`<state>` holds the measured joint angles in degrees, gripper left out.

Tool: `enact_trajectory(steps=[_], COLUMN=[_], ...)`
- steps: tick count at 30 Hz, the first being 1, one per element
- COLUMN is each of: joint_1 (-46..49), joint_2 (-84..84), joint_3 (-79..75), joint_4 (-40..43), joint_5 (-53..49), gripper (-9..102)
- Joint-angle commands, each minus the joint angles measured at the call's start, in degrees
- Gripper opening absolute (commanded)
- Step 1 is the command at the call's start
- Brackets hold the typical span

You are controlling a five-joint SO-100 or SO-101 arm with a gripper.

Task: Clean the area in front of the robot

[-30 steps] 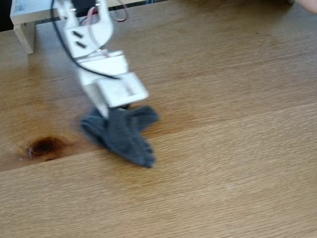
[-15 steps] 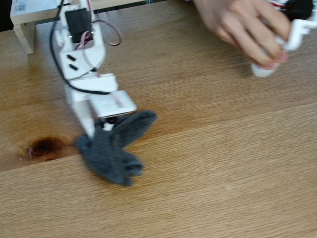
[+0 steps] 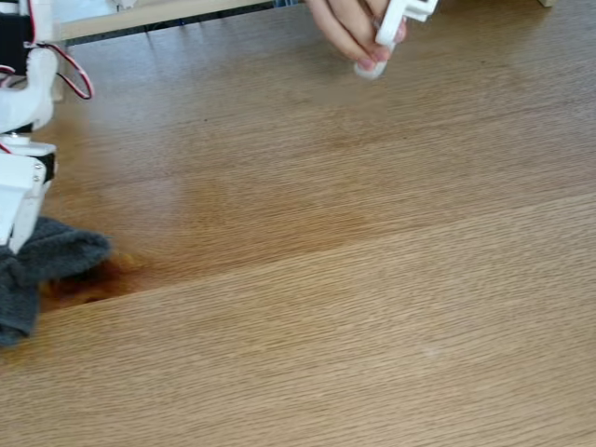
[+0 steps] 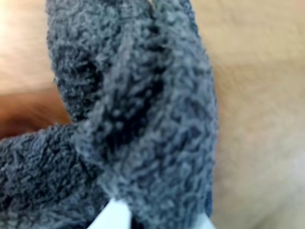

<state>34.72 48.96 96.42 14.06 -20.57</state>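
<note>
The robot's white arm (image 3: 23,130) stands at the far left of the fixed view, with pink and black wires on it. Its gripper (image 3: 14,244) points down and is shut on a dark grey cloth (image 3: 51,259) that rests on the light oak tabletop (image 3: 326,279). The cloth lies partly over the dark brown knot (image 3: 98,279) and runs off the left edge. In the wrist view the fuzzy grey cloth (image 4: 143,119) is bunched close to the lens, and two white fingertips (image 4: 112,217) of the gripper (image 4: 157,220) poke up from the bottom edge around it.
At the top edge of the fixed view a person's hand (image 3: 345,28) holds a white plastic part (image 3: 396,19) just above the table. A pale wooden strip (image 3: 168,14) runs along the back left.
The arm has swept the cloth to the left across the table, onto the knot and partly out of frame. The hand with the white part has drawn back toward the top edge.
</note>
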Motion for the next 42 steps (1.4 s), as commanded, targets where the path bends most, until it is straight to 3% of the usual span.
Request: enact_trajectory(steps=[1,5,9,20,28,34,38,42], joint_1=[6.24,5.45,-0.97,-28.83,-38.23,-33.93,-24.17,-12.83], joint_2=[7.65,13.71,20.30,23.82,17.40,5.54,0.26,0.26], joint_3=[-0.88,-0.88,-0.88,-0.88,-0.88,-0.88,-0.88,-1.49], joint_4=[11.60,27.07,32.78,29.36,26.10,14.41,3.96,0.97], joint_5=[-4.31,-5.36,-1.93,9.84,20.21,22.32,18.02,12.92], gripper=[0,0,0,0,0,0,0,0])
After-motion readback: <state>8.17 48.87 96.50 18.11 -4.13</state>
